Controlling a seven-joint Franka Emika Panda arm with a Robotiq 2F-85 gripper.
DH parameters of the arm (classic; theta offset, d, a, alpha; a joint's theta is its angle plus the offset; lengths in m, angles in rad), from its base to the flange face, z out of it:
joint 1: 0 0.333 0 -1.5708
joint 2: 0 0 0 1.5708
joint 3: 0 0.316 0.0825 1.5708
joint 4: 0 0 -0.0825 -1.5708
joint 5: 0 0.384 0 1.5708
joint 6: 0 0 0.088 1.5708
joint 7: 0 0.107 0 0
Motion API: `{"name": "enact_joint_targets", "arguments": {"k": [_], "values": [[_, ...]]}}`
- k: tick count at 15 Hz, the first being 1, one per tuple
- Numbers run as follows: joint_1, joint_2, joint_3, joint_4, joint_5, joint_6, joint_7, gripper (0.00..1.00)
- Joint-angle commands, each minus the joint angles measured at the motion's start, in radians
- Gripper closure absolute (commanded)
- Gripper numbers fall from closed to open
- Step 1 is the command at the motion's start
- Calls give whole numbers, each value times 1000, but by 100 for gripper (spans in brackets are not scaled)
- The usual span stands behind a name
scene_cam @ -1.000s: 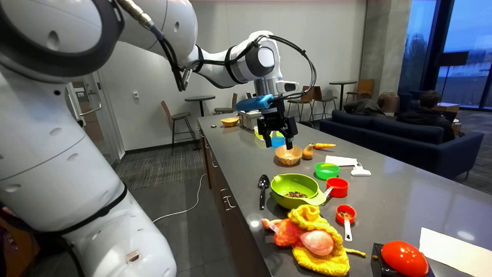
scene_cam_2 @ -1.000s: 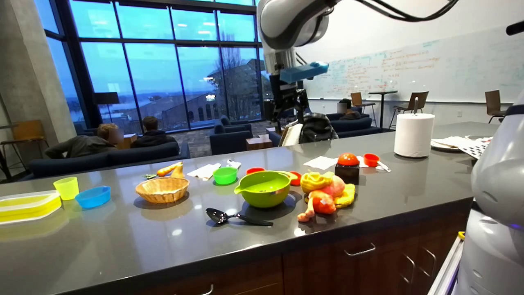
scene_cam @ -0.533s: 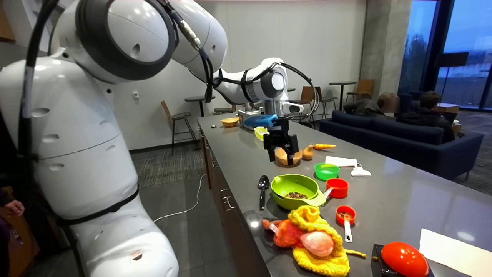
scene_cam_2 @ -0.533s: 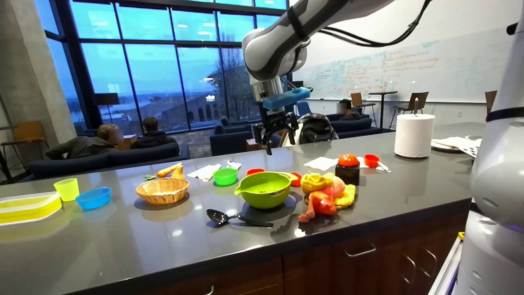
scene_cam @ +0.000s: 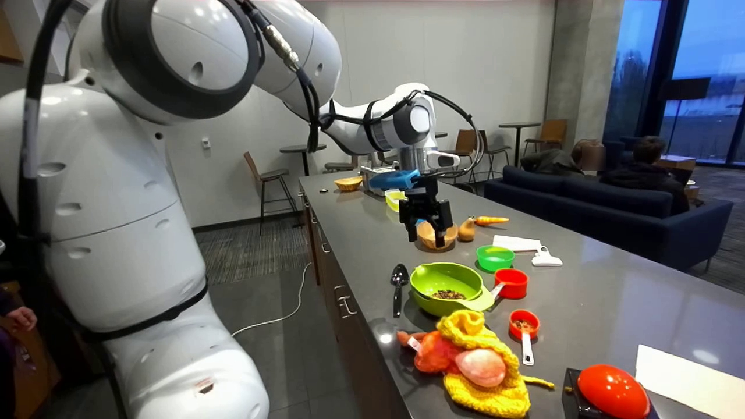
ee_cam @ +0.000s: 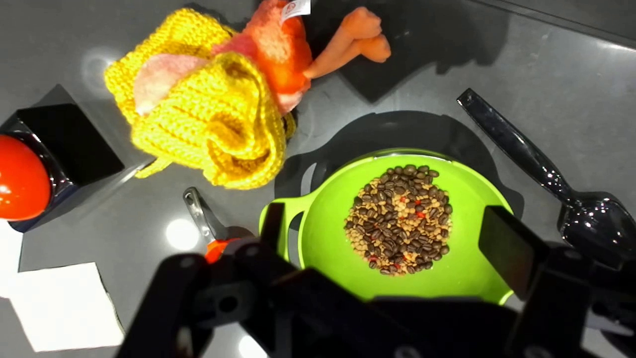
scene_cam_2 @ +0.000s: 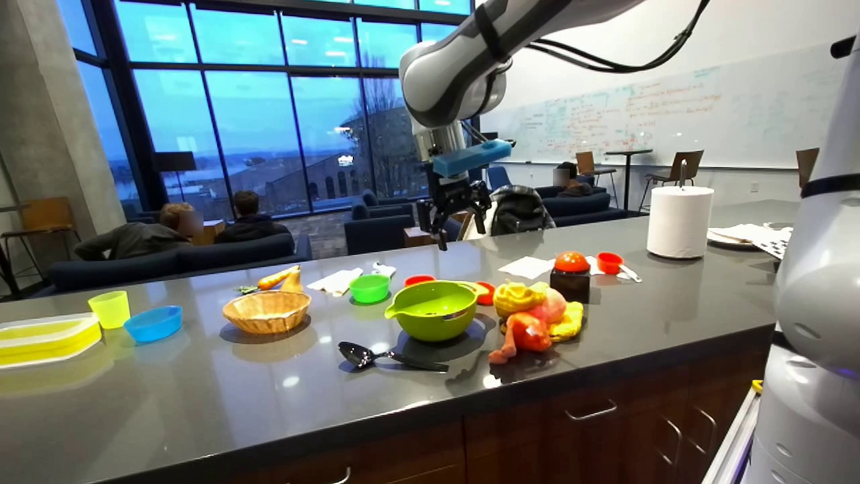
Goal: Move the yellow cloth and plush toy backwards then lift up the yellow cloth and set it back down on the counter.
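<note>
My fingers (ee_cam: 512, 251) hang apart above the counter (scene_cam_2: 222, 396); yellow cloth (ee_cam: 198, 122) and plush toy (ee_cam: 280, 49) lie near its drawer-side edge (scene_cam_2: 463, 405).

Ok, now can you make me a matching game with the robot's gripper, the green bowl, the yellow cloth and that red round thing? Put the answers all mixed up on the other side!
Things
1. red dome
2. gripper
3. green mixing bowl
4. yellow knitted cloth

Where or how
A. bunched up against the plush toy
B. sitting on a black box
C. with coffee beans inside
D. open, up in the air

Right pairs: 1-B, 2-D, 3-C, 4-A
</note>
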Motion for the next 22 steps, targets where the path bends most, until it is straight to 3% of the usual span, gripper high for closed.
{"name": "enact_joint_targets", "arguments": {"k": [1,11,18,22], "values": [[3,-2,-34,-8,-13,-28,-43,0],[3,131,-76,47,-12,-67,-150,0],[8,147,-102,68,-29,-204,-130,0],[8,155,-102,75,-19,-223,-133,0]]}}
